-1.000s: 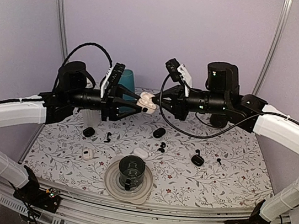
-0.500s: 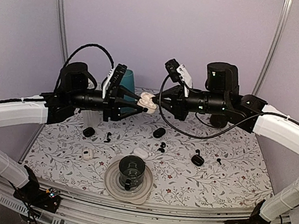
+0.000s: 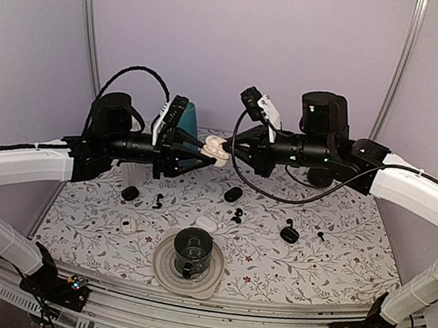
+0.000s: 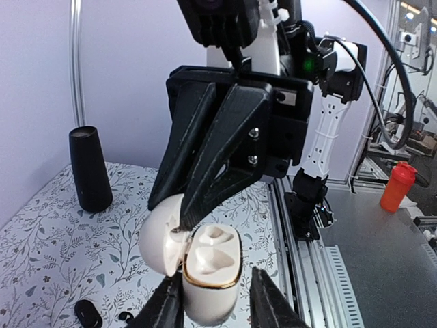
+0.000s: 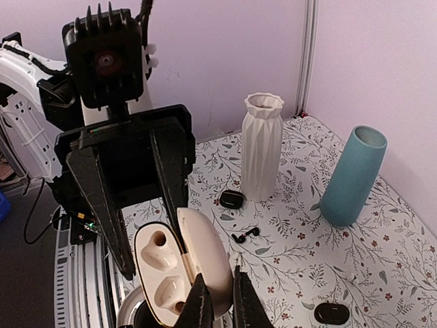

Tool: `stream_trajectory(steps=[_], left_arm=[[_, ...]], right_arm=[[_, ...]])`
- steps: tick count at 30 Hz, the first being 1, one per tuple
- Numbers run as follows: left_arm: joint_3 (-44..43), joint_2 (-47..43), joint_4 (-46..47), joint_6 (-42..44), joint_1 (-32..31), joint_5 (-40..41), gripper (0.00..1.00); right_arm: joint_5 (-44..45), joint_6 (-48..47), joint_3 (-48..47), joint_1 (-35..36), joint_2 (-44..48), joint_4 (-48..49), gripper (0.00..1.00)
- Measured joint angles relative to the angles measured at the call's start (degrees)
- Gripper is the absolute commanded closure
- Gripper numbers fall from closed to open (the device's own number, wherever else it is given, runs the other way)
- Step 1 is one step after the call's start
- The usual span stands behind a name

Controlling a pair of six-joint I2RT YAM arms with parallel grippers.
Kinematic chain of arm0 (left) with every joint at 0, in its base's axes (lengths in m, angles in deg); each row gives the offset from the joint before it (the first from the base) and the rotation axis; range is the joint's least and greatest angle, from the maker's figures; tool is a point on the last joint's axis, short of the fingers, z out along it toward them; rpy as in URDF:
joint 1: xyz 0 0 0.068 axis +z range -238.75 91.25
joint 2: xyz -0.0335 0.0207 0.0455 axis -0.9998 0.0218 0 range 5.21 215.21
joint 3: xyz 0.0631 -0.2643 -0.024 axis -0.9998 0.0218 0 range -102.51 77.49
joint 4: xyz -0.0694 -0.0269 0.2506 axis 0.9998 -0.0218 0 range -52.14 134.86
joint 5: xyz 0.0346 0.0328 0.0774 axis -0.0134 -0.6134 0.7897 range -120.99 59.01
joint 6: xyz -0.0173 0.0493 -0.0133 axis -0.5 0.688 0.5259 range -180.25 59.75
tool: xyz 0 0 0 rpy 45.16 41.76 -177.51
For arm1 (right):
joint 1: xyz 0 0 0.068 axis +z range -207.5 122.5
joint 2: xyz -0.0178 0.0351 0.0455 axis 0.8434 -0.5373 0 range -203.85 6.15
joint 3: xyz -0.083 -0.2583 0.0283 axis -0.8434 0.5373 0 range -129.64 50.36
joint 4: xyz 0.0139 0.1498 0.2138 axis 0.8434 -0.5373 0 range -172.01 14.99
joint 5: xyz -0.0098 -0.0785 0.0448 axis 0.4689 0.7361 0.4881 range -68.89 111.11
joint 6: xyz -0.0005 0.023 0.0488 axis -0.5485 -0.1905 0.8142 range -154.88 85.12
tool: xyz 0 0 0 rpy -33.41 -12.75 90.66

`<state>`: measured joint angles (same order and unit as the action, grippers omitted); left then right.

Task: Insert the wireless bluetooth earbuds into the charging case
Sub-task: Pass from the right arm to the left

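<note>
An open-lidded cream charging case [image 3: 217, 148] sits upright, aloft, with tiny black earbuds [image 3: 236, 214] lying scattered below.

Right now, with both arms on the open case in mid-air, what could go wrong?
1. Right pincer pinches only the edge of the lid; a slip could let it snap shut.
2. Left pincer straddles the charging case high above the table; a loose grip could drop it.
3. Wells are empty, earbuds lie on the table, and no pincer is free.

The left arm [image 3: 18, 168] and right arm [image 3: 419, 192] combine white link covers with black joints, black triangular fingers [image 4: 225, 150], screws [image 4: 252, 134] and looping black cables [image 3: 134, 69].
</note>
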<state>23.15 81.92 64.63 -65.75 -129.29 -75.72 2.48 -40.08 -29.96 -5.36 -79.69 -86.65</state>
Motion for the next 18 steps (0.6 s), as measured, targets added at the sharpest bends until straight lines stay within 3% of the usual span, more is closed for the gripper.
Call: stream_trajectory(steps=[9,18], left_arm=[[0.00,0.00,0.04,-0.11,0.00,-0.68,0.64],[-0.02,0.68,0.00,-0.17,0.00,-1.07,0.72]], right_arm=[[-0.09,0.11,-0.85,0.00,-0.55,-0.37,0.94],[-0.13,0.26,-1.29,0.04,-0.79,-0.98,0.94]])
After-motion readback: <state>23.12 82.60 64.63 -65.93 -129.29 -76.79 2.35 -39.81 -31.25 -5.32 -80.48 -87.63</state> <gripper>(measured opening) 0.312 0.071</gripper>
